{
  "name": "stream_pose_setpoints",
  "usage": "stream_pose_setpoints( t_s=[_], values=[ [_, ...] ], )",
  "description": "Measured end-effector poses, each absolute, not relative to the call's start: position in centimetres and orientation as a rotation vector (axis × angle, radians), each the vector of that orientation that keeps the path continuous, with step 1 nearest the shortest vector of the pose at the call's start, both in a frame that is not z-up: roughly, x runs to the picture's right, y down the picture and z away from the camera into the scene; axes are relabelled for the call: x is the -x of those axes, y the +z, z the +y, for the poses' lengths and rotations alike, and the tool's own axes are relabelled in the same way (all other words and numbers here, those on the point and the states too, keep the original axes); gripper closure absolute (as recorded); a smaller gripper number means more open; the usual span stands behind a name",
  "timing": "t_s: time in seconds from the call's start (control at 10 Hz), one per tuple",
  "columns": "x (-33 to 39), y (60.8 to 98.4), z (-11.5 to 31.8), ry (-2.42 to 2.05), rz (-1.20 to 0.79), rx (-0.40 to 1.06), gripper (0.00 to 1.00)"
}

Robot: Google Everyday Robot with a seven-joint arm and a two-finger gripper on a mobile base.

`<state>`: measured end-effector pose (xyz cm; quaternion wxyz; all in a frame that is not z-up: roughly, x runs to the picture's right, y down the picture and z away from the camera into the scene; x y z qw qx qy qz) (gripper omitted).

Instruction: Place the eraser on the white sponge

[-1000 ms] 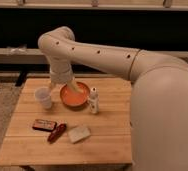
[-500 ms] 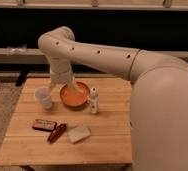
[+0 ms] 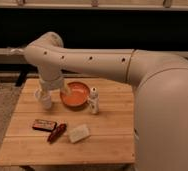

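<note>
The eraser (image 3: 43, 124) is a flat dark block with reddish edging, lying on the front left of the wooden table (image 3: 112, 140). The white sponge (image 3: 79, 133) is a pale block lying to its right, near the front middle. A dark red sausage-shaped object (image 3: 57, 132) lies between them. My gripper (image 3: 54, 91) hangs at the back left of the table, between the white cup (image 3: 45, 101) and the orange bowl (image 3: 78, 95), well behind the eraser and the sponge. It holds nothing that I can see.
A small white bottle (image 3: 93, 100) stands just right of the bowl. My large pale arm covers the right side of the view and reaches over the table's back edge. A dark wall and ledge run behind the table.
The arm and gripper have shifted slightly left, closer to the white cup. The objects on the table have not moved.
</note>
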<state>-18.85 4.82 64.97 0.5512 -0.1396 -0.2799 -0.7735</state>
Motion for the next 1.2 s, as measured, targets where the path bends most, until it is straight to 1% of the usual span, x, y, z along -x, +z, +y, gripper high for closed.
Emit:
stream_pose_setpoints(
  t_s=[0.2,0.3,0.5,0.7,1.0,1.2],
  values=[
    [22.0,64.0,7.6,-1.986,-0.683,0.274,0.2],
    [24.0,64.4,9.3,-2.079,-0.7,0.253,0.2],
    [26.4,65.9,11.1,-2.185,-0.726,0.238,0.2],
    [28.4,68.7,12.8,-2.287,-0.753,0.247,0.2],
    [29.8,72.6,13.5,-2.356,-0.783,0.292,0.2],
    [30.0,72.9,13.5,-2.37,-0.789,0.302,0.2]
  ],
)
